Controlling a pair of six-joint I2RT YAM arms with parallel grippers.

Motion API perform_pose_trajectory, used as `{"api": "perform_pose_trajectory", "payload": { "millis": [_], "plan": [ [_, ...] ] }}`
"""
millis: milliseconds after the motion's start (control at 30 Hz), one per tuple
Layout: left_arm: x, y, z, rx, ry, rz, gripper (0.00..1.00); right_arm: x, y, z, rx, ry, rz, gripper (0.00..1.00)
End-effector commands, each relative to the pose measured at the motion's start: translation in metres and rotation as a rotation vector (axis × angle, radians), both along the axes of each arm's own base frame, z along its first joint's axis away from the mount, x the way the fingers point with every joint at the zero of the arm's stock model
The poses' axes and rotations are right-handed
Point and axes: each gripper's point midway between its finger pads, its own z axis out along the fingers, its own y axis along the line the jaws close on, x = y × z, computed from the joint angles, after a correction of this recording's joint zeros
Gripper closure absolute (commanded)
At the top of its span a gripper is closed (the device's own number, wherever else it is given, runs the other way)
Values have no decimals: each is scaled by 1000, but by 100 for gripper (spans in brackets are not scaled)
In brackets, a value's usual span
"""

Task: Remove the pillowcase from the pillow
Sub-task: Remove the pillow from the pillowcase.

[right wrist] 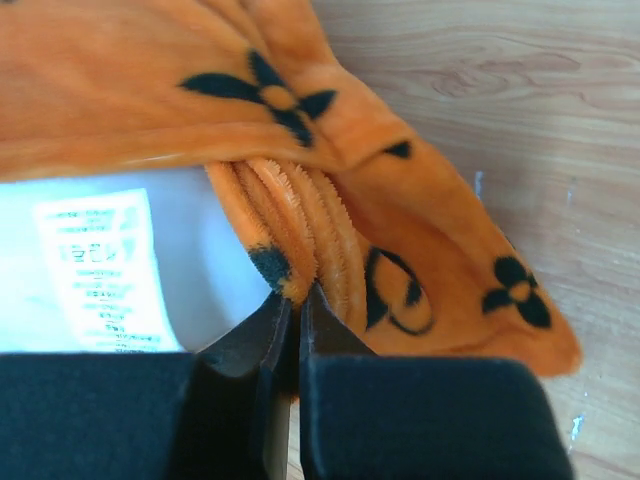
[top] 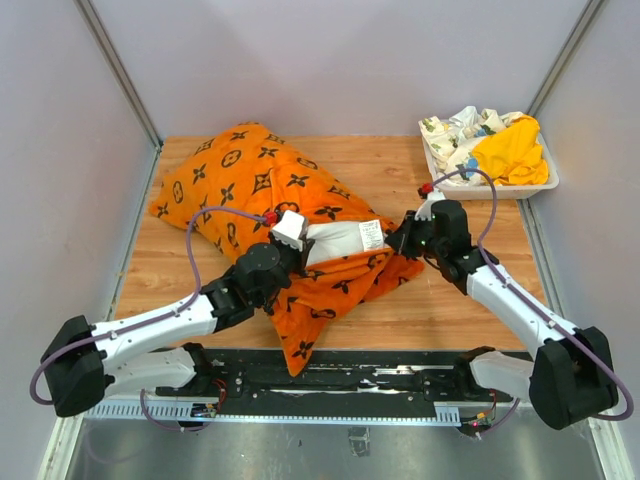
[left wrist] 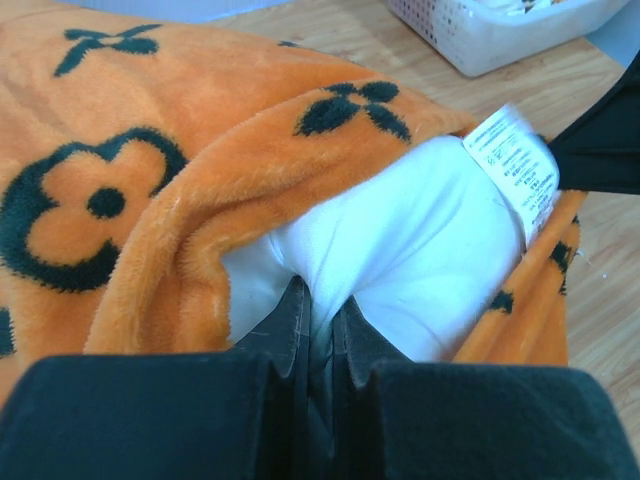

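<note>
Pillowcase [right wrist: 330, 130] — pinched, right end effector [right wrist: 295, 300] | pillow [left wrist: 420, 230] — pinched, left end effector [left wrist: 320, 310]

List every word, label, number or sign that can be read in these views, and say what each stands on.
The white label on the pillow: several lines of small print, too blurred to read in any view.
The pillowcase: only black flower, diamond and circle motifs, no letters or numbers.
No other text shows, so nothing can be quoted.
</note>
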Motion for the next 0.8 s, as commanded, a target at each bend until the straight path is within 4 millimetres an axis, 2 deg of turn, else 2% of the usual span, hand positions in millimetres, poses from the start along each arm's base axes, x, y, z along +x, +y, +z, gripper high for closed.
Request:
{"api": "perform_pose_trajectory", "payload": {
  "millis": [0, 267, 500, 600, 767],
  "plan": [
    [7, 31, 64, -146, -132, 119, 100, 1, -31, -27, 5, 110, -139, 99],
    [-7, 51, 106, -297, -192, 121, 100, -8, -17, -44, 13, 156, -99, 99],
    [-19, 59, 134, -404, -238, 90, 100, -25, 7, -69, 4, 223, -24, 99],
    [-19, 59, 137, -411, -245, 89, 100, -30, 13, -74, -11, 226, -9, 98],
    [-18, 57, 137, -420, -231, 94, 100, -27, 7, -62, -35, 175, -18, 89]
  ]
}}
